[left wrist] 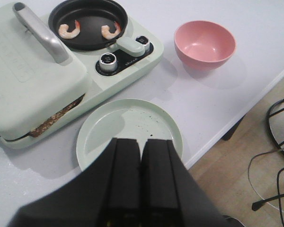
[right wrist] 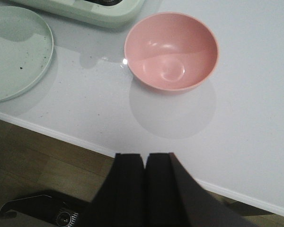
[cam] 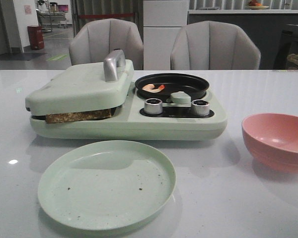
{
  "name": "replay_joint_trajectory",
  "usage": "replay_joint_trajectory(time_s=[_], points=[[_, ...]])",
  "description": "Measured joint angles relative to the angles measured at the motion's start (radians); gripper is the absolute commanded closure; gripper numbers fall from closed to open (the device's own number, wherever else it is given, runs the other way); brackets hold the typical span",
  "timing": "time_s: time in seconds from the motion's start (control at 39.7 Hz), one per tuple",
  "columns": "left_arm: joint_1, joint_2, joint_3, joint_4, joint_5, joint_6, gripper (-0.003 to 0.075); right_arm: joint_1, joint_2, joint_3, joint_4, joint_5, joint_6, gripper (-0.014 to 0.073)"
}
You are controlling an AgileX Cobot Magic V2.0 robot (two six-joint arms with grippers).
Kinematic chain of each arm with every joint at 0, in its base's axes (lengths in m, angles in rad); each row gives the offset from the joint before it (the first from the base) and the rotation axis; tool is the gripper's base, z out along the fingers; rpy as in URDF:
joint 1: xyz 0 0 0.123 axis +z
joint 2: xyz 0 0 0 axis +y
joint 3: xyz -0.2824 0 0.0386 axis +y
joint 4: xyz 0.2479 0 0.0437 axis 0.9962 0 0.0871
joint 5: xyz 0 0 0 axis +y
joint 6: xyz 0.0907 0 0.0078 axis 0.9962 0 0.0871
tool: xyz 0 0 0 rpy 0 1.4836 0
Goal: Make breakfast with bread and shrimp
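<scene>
The bread (cam: 78, 116) lies inside the closed pale green sandwich press (cam: 79, 84); only its brown edge sticks out, and it also shows in the left wrist view (left wrist: 52, 122). The shrimp (cam: 153, 88) lies in the round black pan (cam: 172, 85). In the left wrist view two curled pink shrimp shapes show there, one (left wrist: 68, 30) and another (left wrist: 111, 30). My left gripper (left wrist: 141, 142) is shut and empty above the near rim of the green plate (left wrist: 99, 142). My right gripper (right wrist: 145, 156) is shut and empty over the table's front edge, short of the pink bowl (right wrist: 170, 49).
The green plate (cam: 107, 184) sits in front of the cooker, with dark crumbs on it. The pink bowl (cam: 277, 141) stands at the right. The cooker has two knobs (cam: 153, 106) and a silver lid handle (cam: 113, 64). Two chairs stand behind the table.
</scene>
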State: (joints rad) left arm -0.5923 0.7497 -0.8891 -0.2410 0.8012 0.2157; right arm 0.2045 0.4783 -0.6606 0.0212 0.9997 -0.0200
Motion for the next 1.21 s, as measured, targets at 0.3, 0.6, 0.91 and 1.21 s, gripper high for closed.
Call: replay_joint_trajectory(time_s=[0.3, 0.6, 0.91, 1.21], points=[[0.204, -0.214, 0.090, 0.083, -0.105, 0.000, 0.0619, 0.000, 0.000, 0.001, 0.002, 0.000, 0.000, 0.0552], [0.401, -0.517, 0.418, 0.233, -0.371, 0.000, 0.0619, 0.000, 0.000, 0.001, 0.002, 0.000, 0.000, 0.0552], [0.559, -0.746, 0.757, 0.217, -0.588, -0.002, 0.0619, 0.000, 0.000, 0.001, 0.002, 0.000, 0.000, 0.0552], [0.601, -0.754, 0.890, 0.326, -0.645, -0.316, 0.0619, 0.000, -0.001, 0.001, 0.002, 0.000, 0.000, 0.0552]])
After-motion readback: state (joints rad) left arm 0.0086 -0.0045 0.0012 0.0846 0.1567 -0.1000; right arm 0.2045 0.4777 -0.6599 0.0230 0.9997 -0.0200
